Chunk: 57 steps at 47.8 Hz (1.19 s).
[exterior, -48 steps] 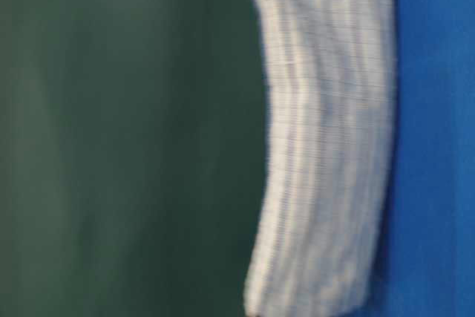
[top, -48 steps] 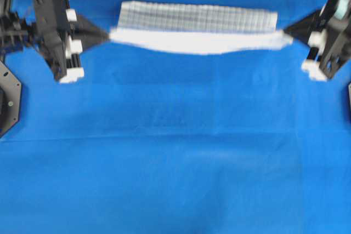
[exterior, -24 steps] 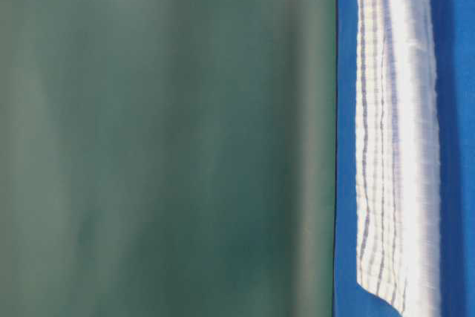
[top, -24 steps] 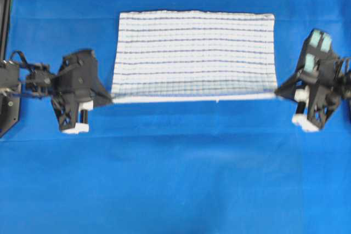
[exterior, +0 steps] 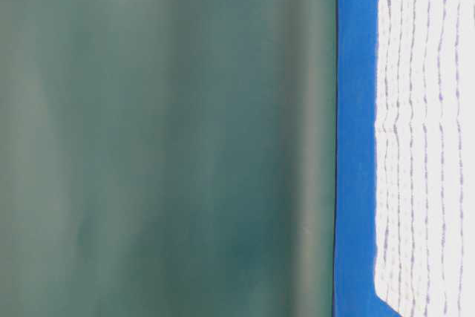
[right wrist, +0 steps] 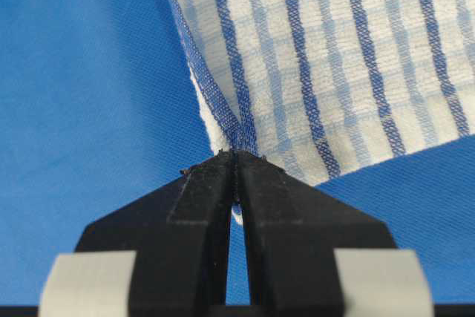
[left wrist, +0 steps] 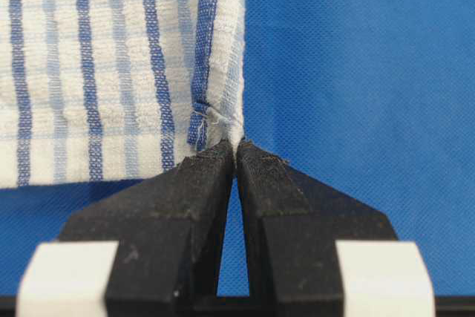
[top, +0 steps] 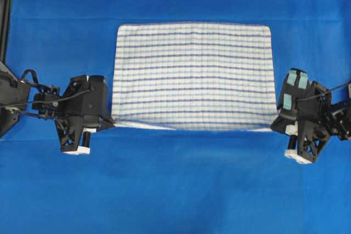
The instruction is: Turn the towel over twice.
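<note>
Your left gripper (top: 111, 123) sits at the towel's (top: 193, 75) near left corner, jaws pinched tight on the hem. Your right gripper (top: 276, 126) mirrors it at the near right corner, jaws likewise closed on the cloth. Both arms reach inward from opposite sides of the towel, wrists low over the tabletop (top: 181, 184).

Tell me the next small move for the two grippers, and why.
Probably lower the near edge and let go. The towel lies spread almost flat on the blue table cover, while the left gripper and right gripper are each shut on a near corner, that edge looking slightly raised.
</note>
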Motion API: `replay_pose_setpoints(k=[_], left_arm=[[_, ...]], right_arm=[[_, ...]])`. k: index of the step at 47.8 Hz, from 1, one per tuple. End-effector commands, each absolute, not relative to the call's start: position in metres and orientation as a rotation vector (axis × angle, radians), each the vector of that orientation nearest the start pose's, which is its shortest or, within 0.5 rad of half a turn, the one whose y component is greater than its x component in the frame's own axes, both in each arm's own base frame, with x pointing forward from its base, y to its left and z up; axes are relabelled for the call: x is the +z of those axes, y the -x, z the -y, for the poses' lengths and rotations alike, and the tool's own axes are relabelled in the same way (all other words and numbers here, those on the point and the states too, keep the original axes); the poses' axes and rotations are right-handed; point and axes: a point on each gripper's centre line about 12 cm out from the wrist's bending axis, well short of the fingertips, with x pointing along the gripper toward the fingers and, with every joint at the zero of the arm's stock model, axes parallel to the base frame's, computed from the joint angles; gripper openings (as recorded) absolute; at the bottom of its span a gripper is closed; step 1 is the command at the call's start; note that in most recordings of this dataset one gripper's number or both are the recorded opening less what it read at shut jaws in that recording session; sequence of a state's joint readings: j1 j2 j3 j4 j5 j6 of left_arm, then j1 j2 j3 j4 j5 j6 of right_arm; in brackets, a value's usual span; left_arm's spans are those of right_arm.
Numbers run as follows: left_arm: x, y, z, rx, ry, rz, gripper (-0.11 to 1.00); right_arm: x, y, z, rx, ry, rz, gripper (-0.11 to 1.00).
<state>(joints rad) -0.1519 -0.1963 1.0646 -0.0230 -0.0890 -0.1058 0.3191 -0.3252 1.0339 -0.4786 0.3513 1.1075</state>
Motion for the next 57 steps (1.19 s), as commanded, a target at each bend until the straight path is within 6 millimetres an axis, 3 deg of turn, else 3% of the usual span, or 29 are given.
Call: replay_pose_setpoints(k=[1, 21, 29, 30, 35, 40, 49, 57], left_arm=[[0.127, -0.281, 0.045, -0.101, 0.064, -0.76, 0.02], [0.123, -0.286, 0.047, -0.104, 0.058, -0.778, 0.05], [0.123, -0.286, 0.047, -0.103, 0.059, -0.781, 0.31], [0.123, -0.286, 0.047, -0.103, 0.059, -0.781, 0.36], [0.124, -0.288, 0.048, -0.106, 0.058, -0.778, 0.64], [0.126, -0.288, 0.049, -0.109, 0.056, -0.781, 0.81], [0.143, -0.29, 0.05, -0.114, 0.048, -0.781, 0.8], [0.173, -0.289, 0.044, -0.107, 0.047, -0.732, 0.8]], right_arm=[[0.141, -0.247, -0.064, -0.168, -0.364, -0.976, 0.04], [0.132, -0.247, -0.064, -0.183, -0.35, -1.01, 0.05], [0.132, -0.248, -0.064, -0.183, -0.349, -1.01, 0.06], [0.132, -0.248, -0.065, -0.183, -0.35, -1.01, 0.07], [0.132, -0.248, -0.065, -0.184, -0.35, -1.01, 0.39], [0.134, -0.249, -0.065, -0.181, -0.349, -1.004, 0.64], [0.147, -0.253, -0.064, -0.172, -0.33, -0.97, 0.58], [0.177, -0.252, -0.053, -0.211, -0.264, -0.908, 0.58]])
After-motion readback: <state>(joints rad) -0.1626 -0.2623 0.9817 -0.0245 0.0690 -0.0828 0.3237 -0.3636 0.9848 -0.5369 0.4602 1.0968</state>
